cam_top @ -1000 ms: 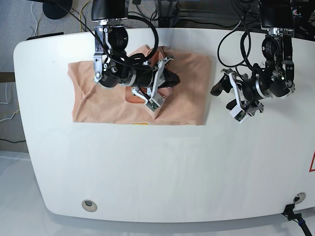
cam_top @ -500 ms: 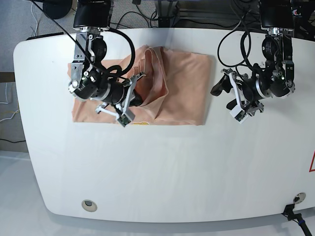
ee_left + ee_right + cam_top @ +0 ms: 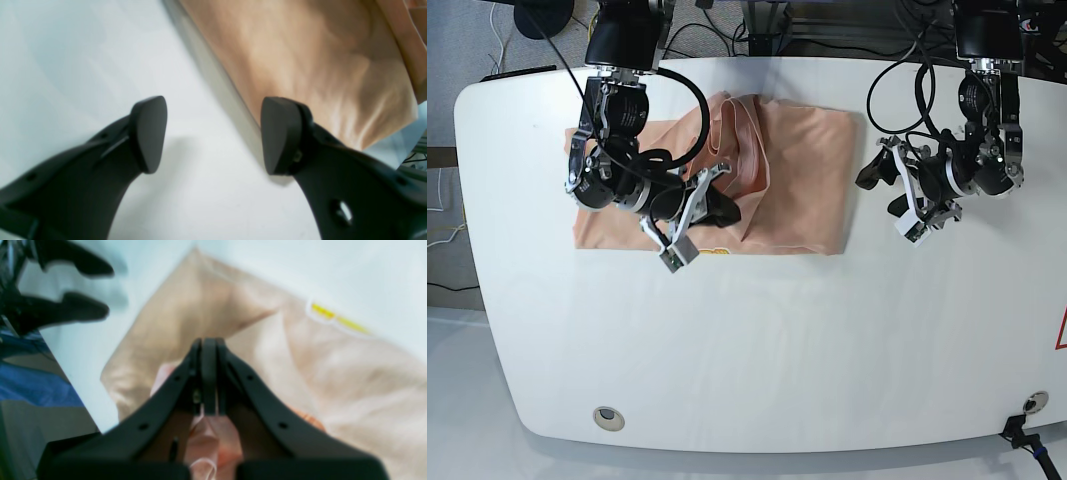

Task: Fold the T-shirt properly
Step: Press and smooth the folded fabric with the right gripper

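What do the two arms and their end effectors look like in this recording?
Both arms are black and silver, with looping black cables. The left end effector has matte black curved fingers with flat, rounded-triangular pads and small holes in the shanks. The right end effector matches it. White brackets sit at both wrists.

Landmark: T-shirt (image 3: 802, 180).
Bare table (image 3: 767, 350): in front of it, open passage.
Obstacles: right gripper (image 3: 727, 212) on its middle; left gripper (image 3: 877, 180) just beside its edge.

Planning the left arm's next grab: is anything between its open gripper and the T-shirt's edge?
Nothing visible. The left gripper hangs open over bare table, right beside the T-shirt; only white tabletop lies between them.
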### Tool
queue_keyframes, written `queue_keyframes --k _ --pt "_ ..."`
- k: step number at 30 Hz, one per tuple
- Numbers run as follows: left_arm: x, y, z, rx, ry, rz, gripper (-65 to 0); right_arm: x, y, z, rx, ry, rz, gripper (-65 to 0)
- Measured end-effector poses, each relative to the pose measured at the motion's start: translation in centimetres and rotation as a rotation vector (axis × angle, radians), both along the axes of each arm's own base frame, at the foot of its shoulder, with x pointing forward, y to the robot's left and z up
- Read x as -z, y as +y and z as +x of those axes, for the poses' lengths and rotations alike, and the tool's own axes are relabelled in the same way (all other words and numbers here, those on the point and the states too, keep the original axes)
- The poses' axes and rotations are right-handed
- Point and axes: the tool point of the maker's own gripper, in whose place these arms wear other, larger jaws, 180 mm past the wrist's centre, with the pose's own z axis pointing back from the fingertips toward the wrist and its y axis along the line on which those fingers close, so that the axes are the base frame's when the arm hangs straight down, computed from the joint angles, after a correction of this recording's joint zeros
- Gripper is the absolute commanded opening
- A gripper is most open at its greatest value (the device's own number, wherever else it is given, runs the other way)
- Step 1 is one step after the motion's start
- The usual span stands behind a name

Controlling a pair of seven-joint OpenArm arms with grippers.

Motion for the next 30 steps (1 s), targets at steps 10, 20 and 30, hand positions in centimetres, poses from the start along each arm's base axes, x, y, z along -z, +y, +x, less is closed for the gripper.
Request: queue_keyframes --k 10,20,30 --pt "-0.1 0.0 0.1 0.0 -0.002 -0.001 -23.3 -0.4 4.4 0.0 -0.017 0.036 0.126 -65.0" --pt "0.0 -0.1 0.1 0.0 -0.002 -0.002 -23.3 2.5 7.7 -5.0 -0.131 0.143 0.127 -65.0" --pt "-0.4 -0.2 0.4 -0.004 -0.022 -0.018 -23.3 4.8 4.9 -5.2 -0.072 0.187 0.012 -65.0"
